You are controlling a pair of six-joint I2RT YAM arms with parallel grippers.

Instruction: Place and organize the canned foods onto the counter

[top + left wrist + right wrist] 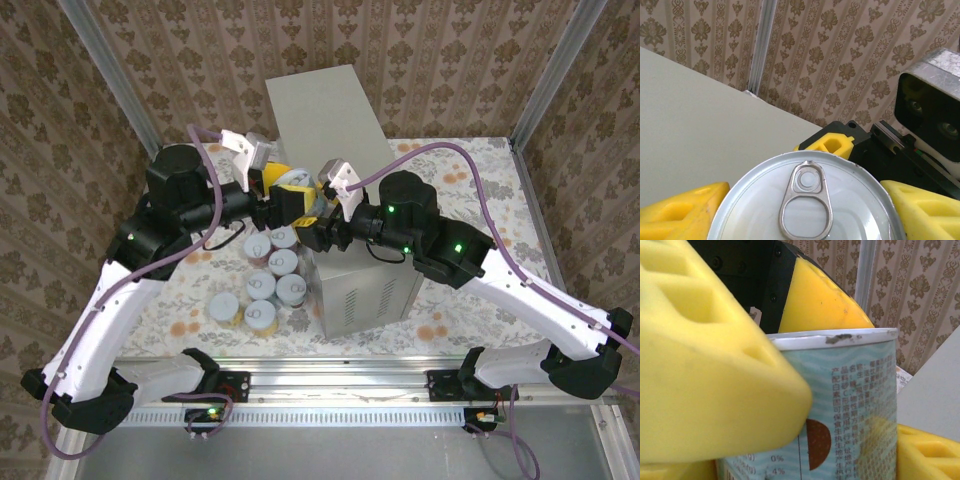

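Between yellow fingers [705, 365], one sealed blue-labelled can [855, 400]

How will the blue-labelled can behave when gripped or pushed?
The can looks rigid: its wall shows no dent between the yellow pads. The smooth label may slip a little. Round-sided, it would probably roll if laid sideways.

The can [805, 200] wore a smooth, glossy metal lid and a paper label; beside it, the counter [320, 110] was matt grey metal.
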